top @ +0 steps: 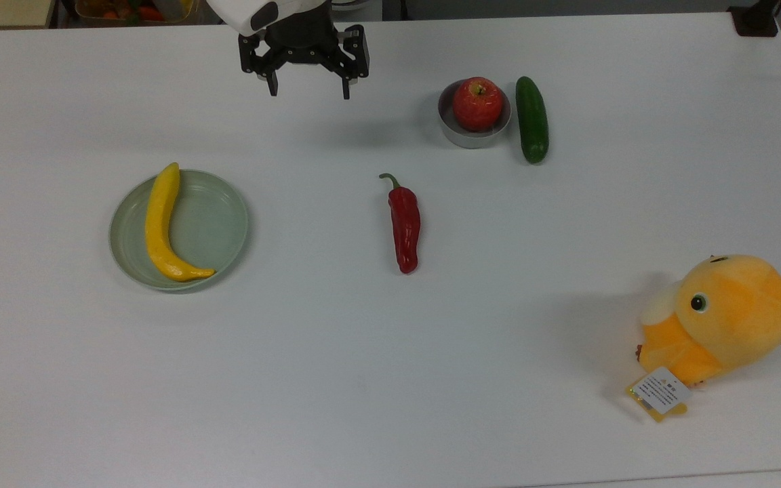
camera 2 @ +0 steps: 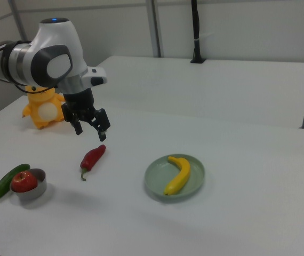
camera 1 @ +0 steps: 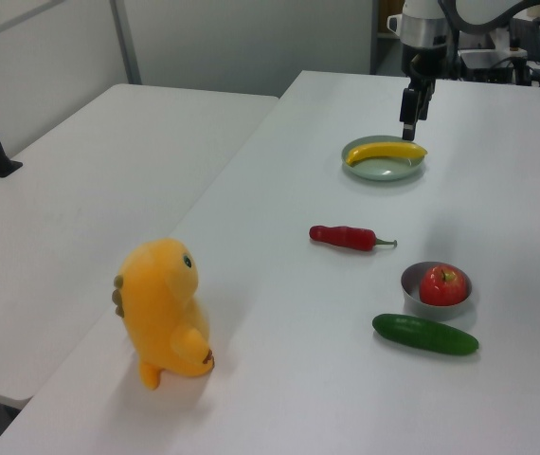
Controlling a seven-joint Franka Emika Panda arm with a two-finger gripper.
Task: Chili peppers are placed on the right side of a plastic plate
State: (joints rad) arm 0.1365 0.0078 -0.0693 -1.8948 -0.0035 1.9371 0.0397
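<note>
End effector (top: pixel 308 88) hangs empty above the counter (top: pixel 390 379), fingers spread. I see the chili pepper (top: pixel 405 228) lying mid-counter, well apart from the plastic plate (top: pixel 221 217), which holds a banana (top: pixel 160 227).

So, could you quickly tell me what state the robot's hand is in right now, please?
Hand: open, holding nothing, up above the table away from the chili.

light: bright, even | shadows: soft, faint | focus: sharp | glare: none
</note>
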